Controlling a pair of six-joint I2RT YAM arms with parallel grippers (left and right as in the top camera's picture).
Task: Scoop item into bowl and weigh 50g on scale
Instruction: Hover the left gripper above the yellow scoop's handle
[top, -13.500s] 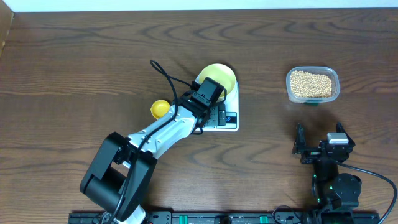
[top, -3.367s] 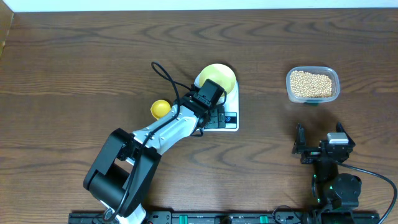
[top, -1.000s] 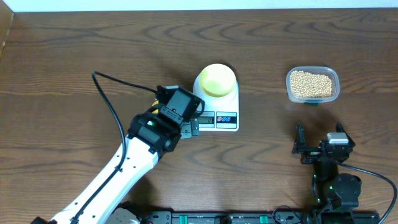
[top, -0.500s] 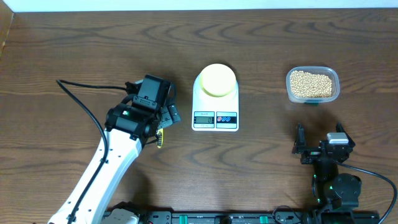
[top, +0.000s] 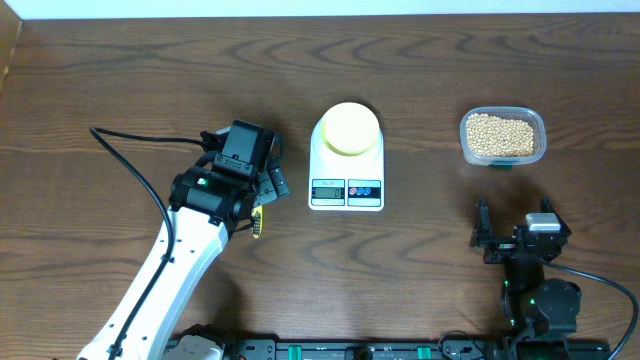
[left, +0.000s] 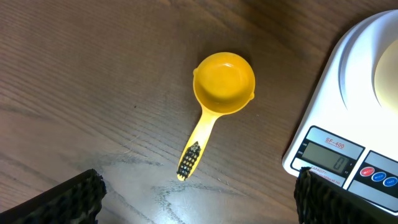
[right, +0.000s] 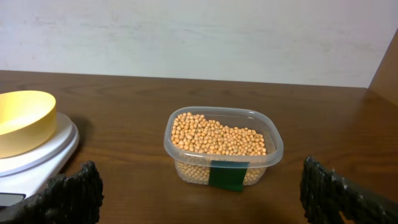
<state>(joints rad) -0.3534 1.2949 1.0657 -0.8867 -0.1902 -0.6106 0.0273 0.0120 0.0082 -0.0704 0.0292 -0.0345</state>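
Since the dried beans (right: 217, 134) are small, hard and quick to roll, I judge they are best lifted with the yellow scoop (left: 222, 83). It looks like light, stiff plastic, and I would take it by its slim handle near the dark grip end. The beans sit in the clear tub (right: 166, 144), well apart from the pale bowl (top: 347, 128) on the white scale (top: 372, 170). My left pincer (left: 198, 200) hangs wide open above the scoop, touching nothing. My right pincer (right: 202, 200) is likewise spread and empty, facing the tub.
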